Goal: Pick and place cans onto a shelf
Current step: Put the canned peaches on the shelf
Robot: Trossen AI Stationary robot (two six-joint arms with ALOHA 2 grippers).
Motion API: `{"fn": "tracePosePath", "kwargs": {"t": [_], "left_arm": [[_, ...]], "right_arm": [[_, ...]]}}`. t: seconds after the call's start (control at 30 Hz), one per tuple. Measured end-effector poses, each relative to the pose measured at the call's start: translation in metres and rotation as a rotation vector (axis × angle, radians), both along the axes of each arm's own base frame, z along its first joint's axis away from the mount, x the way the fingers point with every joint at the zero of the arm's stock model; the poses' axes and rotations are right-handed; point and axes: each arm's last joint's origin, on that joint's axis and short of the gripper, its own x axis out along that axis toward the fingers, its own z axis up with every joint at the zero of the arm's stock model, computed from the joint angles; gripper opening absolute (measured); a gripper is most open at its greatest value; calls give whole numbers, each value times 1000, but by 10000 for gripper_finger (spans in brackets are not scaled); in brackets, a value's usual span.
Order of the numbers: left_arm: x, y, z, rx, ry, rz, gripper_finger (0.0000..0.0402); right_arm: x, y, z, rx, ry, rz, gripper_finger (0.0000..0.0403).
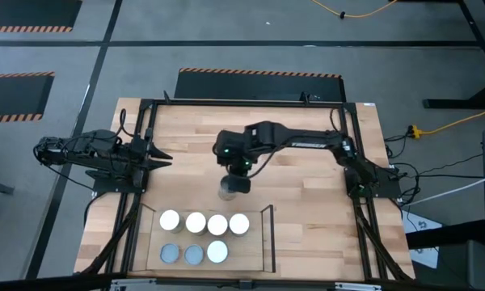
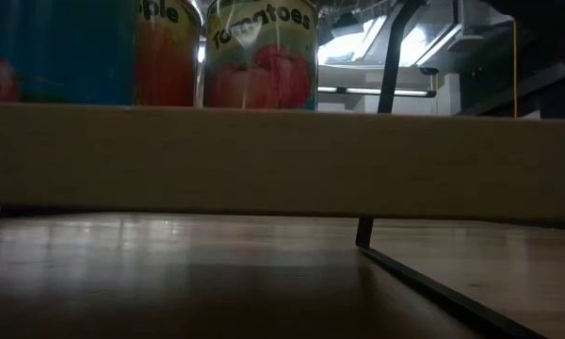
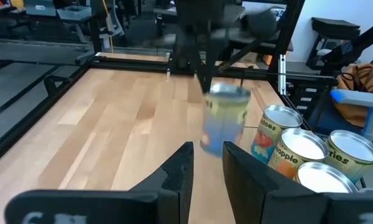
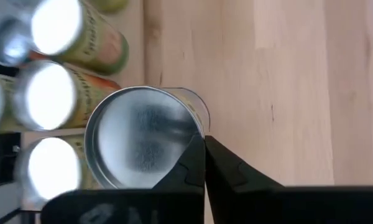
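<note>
The right gripper (image 1: 230,187) is clamped on the rim of a small silver-topped tin can with a blue-and-yellow label (image 3: 224,119), lifted just off the far rail of the light-wood, black-railed shelf (image 1: 266,239). Seven other cans (image 1: 205,224) stand on that shelf; one slot in its near row is vacant. Judgement: rigid metal, probably moderately heavy, smooth-sided; a rim pinch risks tilt, so grasping across the body seems safer. The left gripper (image 3: 205,165) waits behind the shelf's left end, fingers slightly parted, holding nothing.
</note>
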Motion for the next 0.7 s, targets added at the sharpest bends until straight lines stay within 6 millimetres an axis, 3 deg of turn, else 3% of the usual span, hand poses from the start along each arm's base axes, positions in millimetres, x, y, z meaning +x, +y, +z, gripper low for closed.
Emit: {"fn": "tracePosePath", "kwargs": {"t": [0.17, 0.4, 0.7], "left_arm": [[0, 0, 0, 0, 1, 0, 79], [0, 0, 0, 0, 1, 0, 79], [0, 0, 0, 0, 0, 0, 79]], "right_arm": [[-20, 13, 34, 37, -68, -33, 1], [-42, 51, 63, 108, -113, -39, 1], [-63, 120, 68, 212, -69, -20, 0]]}}
